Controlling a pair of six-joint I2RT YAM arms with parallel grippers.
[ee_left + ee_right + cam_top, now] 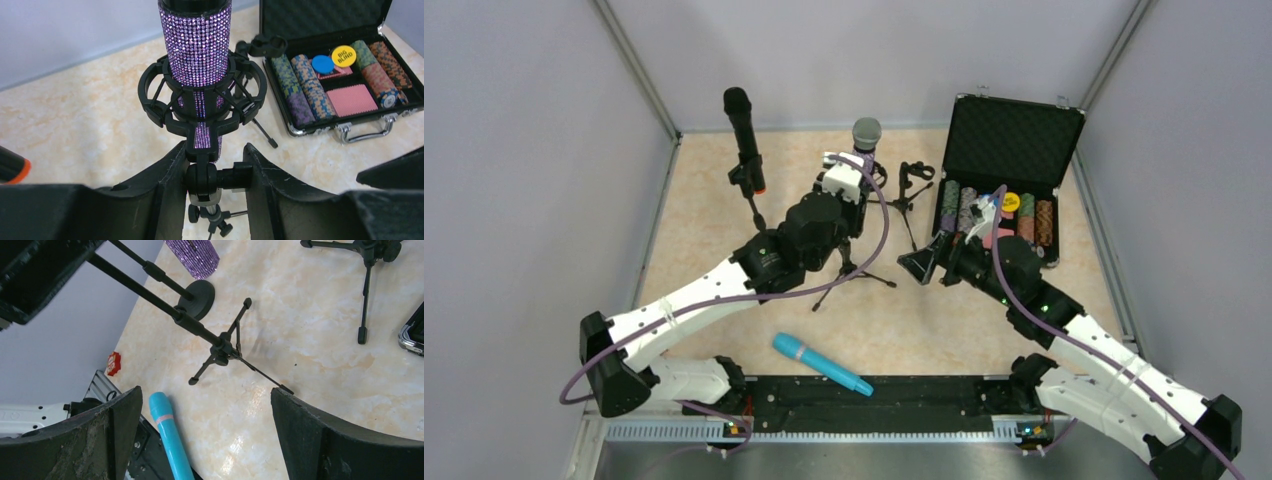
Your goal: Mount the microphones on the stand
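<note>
The purple glitter microphone stands upright in the shock mount of the middle tripod stand. The left gripper pinches that stand's swivel joint just below, so I judge the step is moving the stand with its microphone to a new spot: hold the joint firm, set the stand down, then back straight off so the light tripod does not tip. The black microphone sits clipped at far left, the cyan microphone lies flat at the near edge, and the right gripper hangs spread wide, holding nothing. In the open case at far right, a yellow chip reads "BIG BLIND".
</note>
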